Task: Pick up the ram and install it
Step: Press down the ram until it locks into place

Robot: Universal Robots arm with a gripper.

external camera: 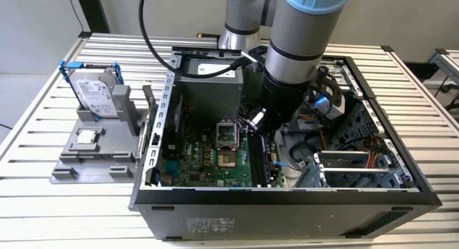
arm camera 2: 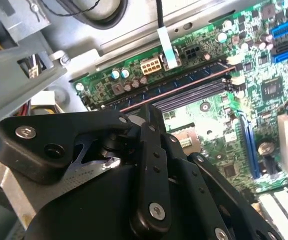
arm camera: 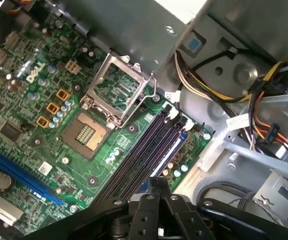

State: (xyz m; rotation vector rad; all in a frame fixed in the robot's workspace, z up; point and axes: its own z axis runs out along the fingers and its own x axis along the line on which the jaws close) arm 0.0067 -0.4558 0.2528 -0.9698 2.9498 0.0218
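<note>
Hand (arm camera: 157, 184) down inside the open case (external camera: 287, 199), hanging off the arm (external camera: 301, 44), right over the memory slots (arm camera: 134, 165). Fingers pressed together in both wrist views, no gap between the tips. Ram (arm camera: 169, 149) lying lengthwise in the outermost slot, the one closest to the drive cage (external camera: 351, 171) on the exterior view's right, pale bluish strip facing up. Fingertips sitting right at one end of that stick; can't tell if actually touching it or just above. Other slots beside it look dark and bare. Open CPU socket (arm camera: 86, 132) with its metal frame flipped up, near the slots on the green motherboard (external camera: 208, 157). Bundle of yellow, orange and black cables (arm camera: 263, 125) running along the far side of the slots by the cage. Outside the case, on the exterior view's left, hard drive (external camera: 97, 93) standing upright in a grey holder (external camera: 93, 152) on the slatted table (external camera: 43, 206), well apart from the hand.
</note>
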